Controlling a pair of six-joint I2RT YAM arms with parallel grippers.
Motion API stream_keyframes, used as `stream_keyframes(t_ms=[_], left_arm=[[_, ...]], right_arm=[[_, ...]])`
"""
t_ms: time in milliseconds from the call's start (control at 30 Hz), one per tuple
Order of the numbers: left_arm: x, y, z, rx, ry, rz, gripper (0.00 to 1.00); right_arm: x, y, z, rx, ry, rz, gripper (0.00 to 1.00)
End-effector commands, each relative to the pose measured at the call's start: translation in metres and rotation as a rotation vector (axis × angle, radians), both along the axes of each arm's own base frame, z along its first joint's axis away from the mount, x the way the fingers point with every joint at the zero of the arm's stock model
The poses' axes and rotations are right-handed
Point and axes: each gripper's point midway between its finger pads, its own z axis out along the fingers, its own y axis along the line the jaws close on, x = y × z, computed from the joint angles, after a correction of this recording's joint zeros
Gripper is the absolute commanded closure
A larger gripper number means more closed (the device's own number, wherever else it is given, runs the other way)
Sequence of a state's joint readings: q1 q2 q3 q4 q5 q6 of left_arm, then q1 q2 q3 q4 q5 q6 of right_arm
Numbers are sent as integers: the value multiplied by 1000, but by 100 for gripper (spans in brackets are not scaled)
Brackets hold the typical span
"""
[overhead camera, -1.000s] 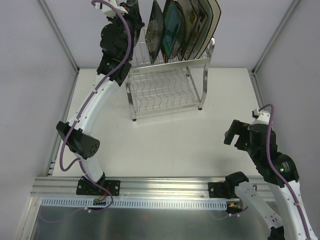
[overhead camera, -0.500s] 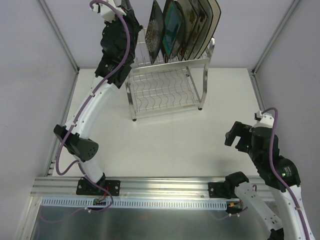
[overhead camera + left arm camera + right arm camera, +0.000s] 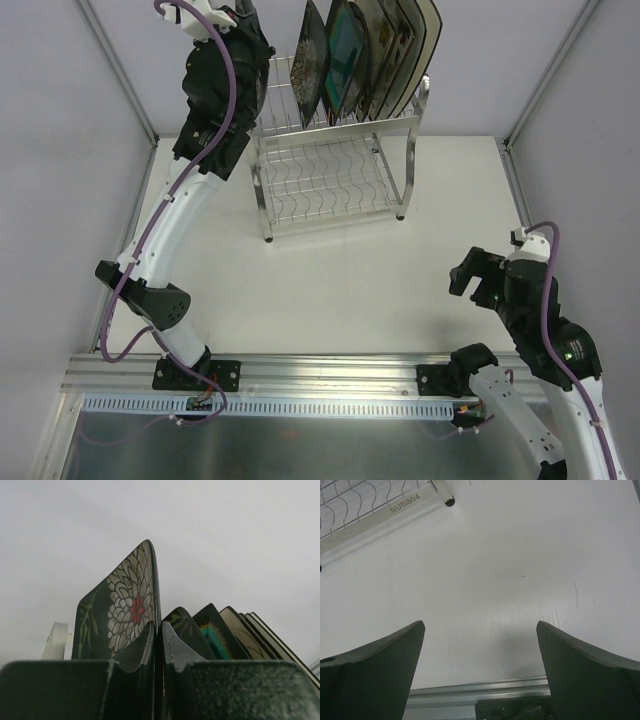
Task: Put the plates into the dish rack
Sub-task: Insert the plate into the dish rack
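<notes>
So from the top camera, the dish rack (image 3: pixel 330 175) sits toward the upper middle of the frame on the white table (image 3: pixel 350 290). All but one of the plates (image 3: pixel 365 50) are standing on edge in a tight row on its upper tier, leaning a bit to the right, and the lower shelf has nothing on it. The left arm reaches way up into the upper left, and the left gripper (image 3: pixel 248 12) is half cut off by the top edge, just left of the rack and holding a plate. The right gripper (image 3: pixel 478 280) hangs over the table at the lower right, well away from the rack. In the left wrist view, the left gripper (image 3: pixel 159 627) is clenched, with only a thin slit between its fingers (image 3: pixel 145 642) and the edge of a plate in it. That's the dark plate with white flowers (image 3: pixel 125 605). The black/teal plate (image 3: pixel 215 635) and the rest fan out to the right. In the right wrist view, the right gripper (image 3: pixel 480 624) is spread wide and holding nothing, with bare table (image 3: pixel 495 570) under it. The rack's foot and bottom rail (image 3: pixel 395 507) show at the upper left.
</notes>
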State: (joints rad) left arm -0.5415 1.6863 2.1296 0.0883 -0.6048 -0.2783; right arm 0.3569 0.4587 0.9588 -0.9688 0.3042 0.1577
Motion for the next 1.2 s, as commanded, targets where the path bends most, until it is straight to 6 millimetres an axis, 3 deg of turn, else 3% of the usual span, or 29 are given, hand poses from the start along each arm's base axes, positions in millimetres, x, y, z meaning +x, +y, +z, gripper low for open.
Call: stream_keyframes(t_ms=[0, 533, 1167], left_arm=[[-64, 29, 99, -177, -282, -60, 100], [-50, 16, 83, -212, -230, -99, 100], [-30, 10, 38, -189, -95, -95, 100]], right_arm=[[0, 1, 3, 29, -19, -9, 1], [-5, -2, -1, 33, -15, -23, 0], [-8, -1, -5, 38, -7, -21, 0]])
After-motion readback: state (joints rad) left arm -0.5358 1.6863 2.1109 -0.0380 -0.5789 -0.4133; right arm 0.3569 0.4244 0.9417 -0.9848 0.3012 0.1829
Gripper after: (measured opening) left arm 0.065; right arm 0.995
